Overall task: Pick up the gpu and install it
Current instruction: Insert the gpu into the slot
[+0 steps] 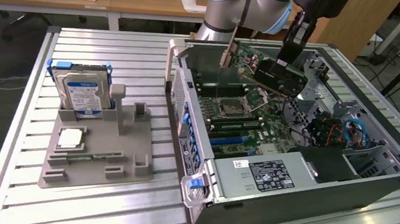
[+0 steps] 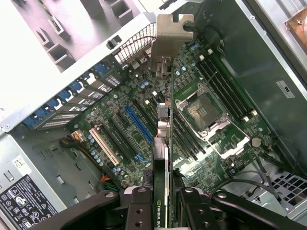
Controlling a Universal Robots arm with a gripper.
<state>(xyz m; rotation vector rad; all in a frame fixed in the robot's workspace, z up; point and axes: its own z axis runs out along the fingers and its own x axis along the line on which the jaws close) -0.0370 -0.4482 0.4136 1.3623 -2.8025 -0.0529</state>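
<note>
The gpu (image 1: 279, 79), a flat card with a black cooler, hangs tilted in the air above the open computer case (image 1: 186, 99), over the motherboard (image 1: 238, 111). My gripper (image 1: 288, 59) comes down from above and is shut on the card's upper edge. In the wrist view the gpu (image 2: 163, 139) appears edge-on, clamped between my two black fingers (image 2: 139, 207), with its silver end bracket (image 2: 171, 34) pointing toward the case's rear slot wall. Below it lie the motherboard (image 2: 115, 143) and its blue expansion slot (image 2: 139, 125). The card is clear of the board.
A grey fixture (image 1: 100, 160) on the slatted metal table holds an upright hard drive with a blue label (image 1: 81, 90) and a flat processor chip (image 1: 71, 137). Inside the case are a power supply (image 1: 267, 175), a CPU socket (image 2: 204, 108) and cables (image 1: 345, 131).
</note>
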